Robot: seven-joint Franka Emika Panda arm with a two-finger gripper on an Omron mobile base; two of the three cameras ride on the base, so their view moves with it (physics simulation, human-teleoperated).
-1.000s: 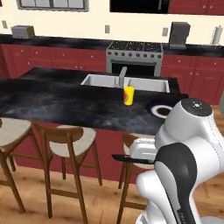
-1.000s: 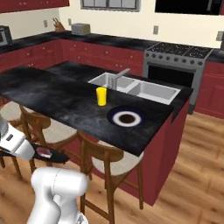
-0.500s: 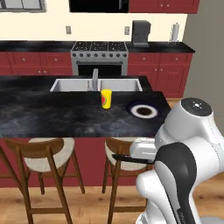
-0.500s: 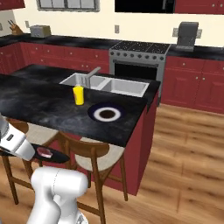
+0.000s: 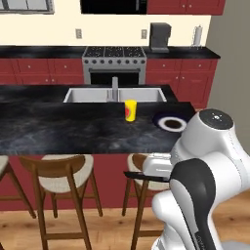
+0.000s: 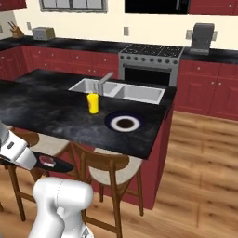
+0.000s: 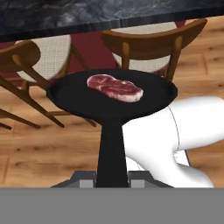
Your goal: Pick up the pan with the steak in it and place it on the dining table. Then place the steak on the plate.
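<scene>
In the left base view, the pan (image 5: 146,177) sticks out flat to the left of the big white arm, down low, below the edge of the dining counter (image 5: 58,128). The end effector itself is partly hidden behind the arm here. Up on the counter, higher than the pan and a bit to the right, sits the plate (image 5: 172,123). A yellow cup (image 5: 130,110) stands left of the plate, near the sink (image 5: 114,94). Wooden stools (image 5: 62,180) stand under the counter edge.

In the right base view, the end effector (image 6: 28,160) is low at the left side, and it holds the pan (image 6: 55,164) out level. The steak (image 6: 46,161) lies in the pan, out past the handle. The plate (image 6: 125,123) is up on the counter (image 6: 46,116), well apart from the pan and higher.

In the hand view, the two fingers (image 7: 83,177) are squeezed tight on the pan's long handle (image 7: 112,148), one on each side. The pan (image 7: 153,98) reaches straight out from the end effector and stays flat. The steak (image 7: 115,88) rests near the middle of the pan. Past the pan are two stools (image 7: 153,48) and the wood floor (image 7: 48,153), with the counter edge (image 7: 87,17) at the top.
</scene>
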